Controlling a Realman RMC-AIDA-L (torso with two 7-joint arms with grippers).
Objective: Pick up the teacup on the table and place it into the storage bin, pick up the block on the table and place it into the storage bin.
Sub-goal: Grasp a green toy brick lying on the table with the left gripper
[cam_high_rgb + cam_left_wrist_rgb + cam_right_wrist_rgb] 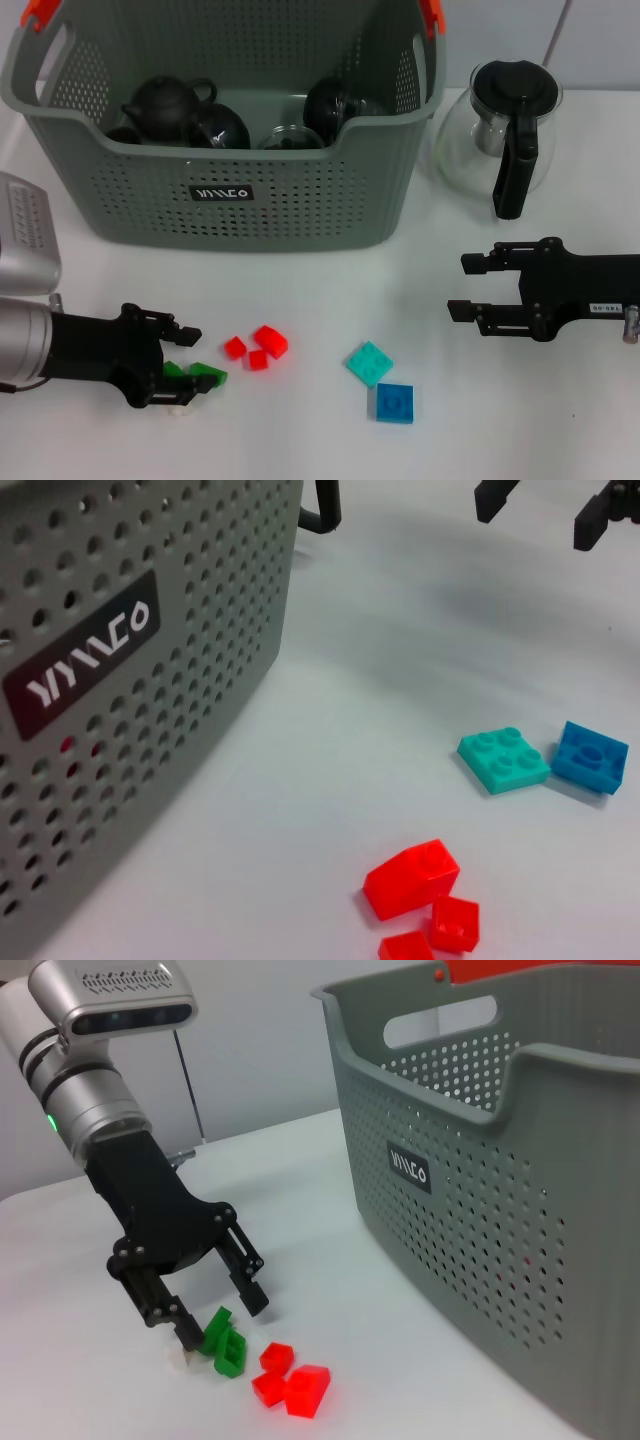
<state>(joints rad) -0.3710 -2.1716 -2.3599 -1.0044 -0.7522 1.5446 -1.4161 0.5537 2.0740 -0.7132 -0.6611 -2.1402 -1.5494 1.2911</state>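
Observation:
The grey perforated storage bin (300,205) stands at the back of the table, and its wall also fills much of both wrist views (150,740) (490,1220). Dark teacups (222,126) and a dark teapot (165,100) lie inside it. A green block (198,375) (226,1340) rests on the table between the spread fingers of my left gripper (190,365) (222,1325), which is open. Red blocks (256,348) (420,892) (292,1382) lie just beyond it. My right gripper (458,286) (540,515) hovers open at the right with nothing in it.
A teal block (369,363) (504,758) and a blue block (395,403) (592,756) lie at front centre. A glass pot with a black handle (505,130) stands right of the bin. A small white piece (178,1358) lies by the left fingers.

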